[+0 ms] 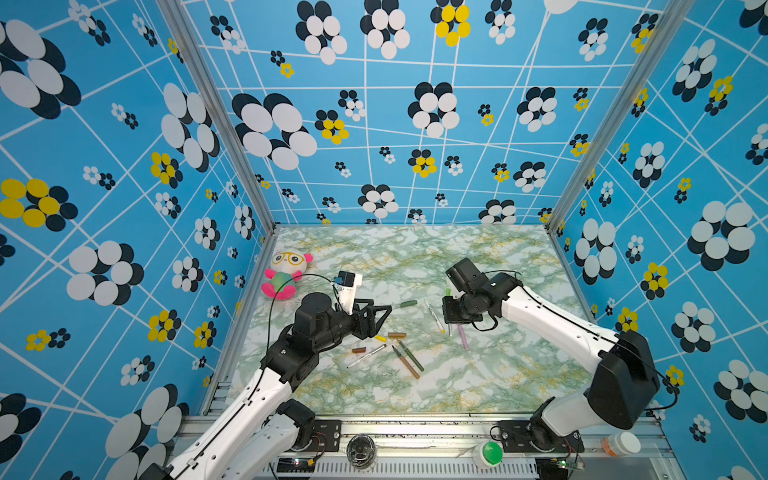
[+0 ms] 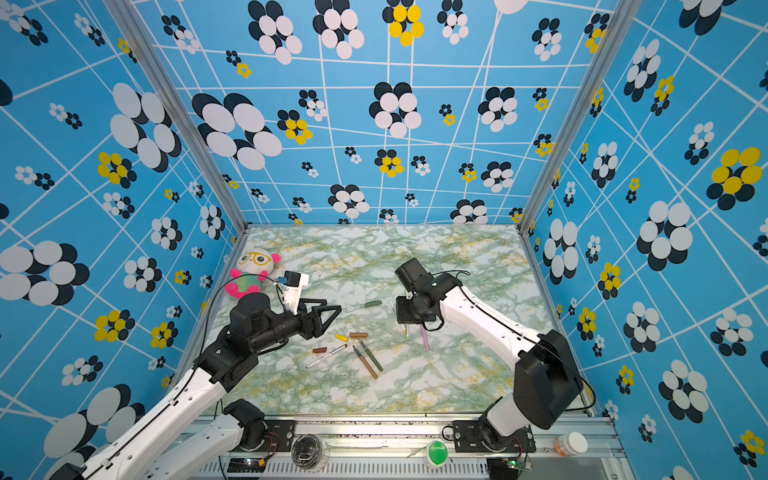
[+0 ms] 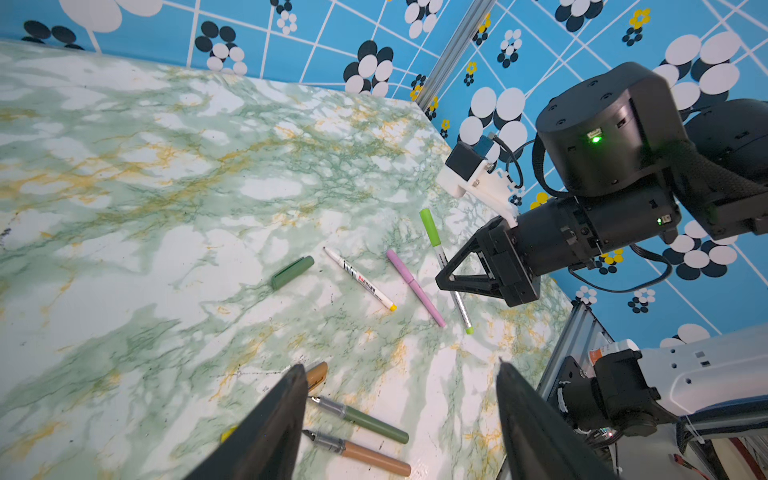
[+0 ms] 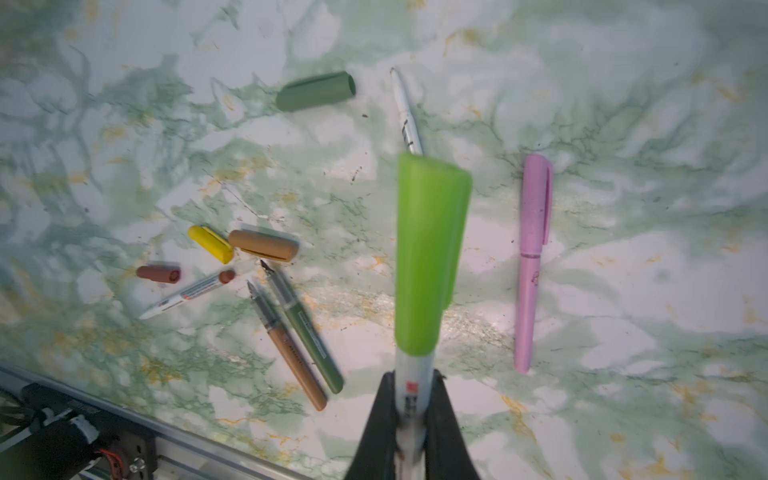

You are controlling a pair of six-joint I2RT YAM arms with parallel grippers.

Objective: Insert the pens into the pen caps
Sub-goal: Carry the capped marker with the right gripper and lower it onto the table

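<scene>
The marbled bench [image 1: 478,374] carries a plush toy [image 1: 286,270] far left; a dark green cap [image 1: 408,304], yellow-tipped pen [image 1: 434,316] and pink pen [image 1: 463,336] mid-bench; nearer the front, a yellow cap [image 1: 380,338], tan cap [image 1: 397,334], brown cap [image 1: 358,350], brown-tipped pen [image 1: 368,355], tan pen [image 1: 406,363] and dark green pen [image 1: 412,356] clustered.

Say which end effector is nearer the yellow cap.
Left. The left end effector hangs beside the yellow cap; the right end effector, gripping the light-green pen, is past the tan cap.

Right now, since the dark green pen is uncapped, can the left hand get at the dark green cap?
Probably yes. The left hand is open and empty, and the dark green cap lies alone ahead of it, nothing over it. The right hand, shut on the light-green pen, stands clear.
</scene>
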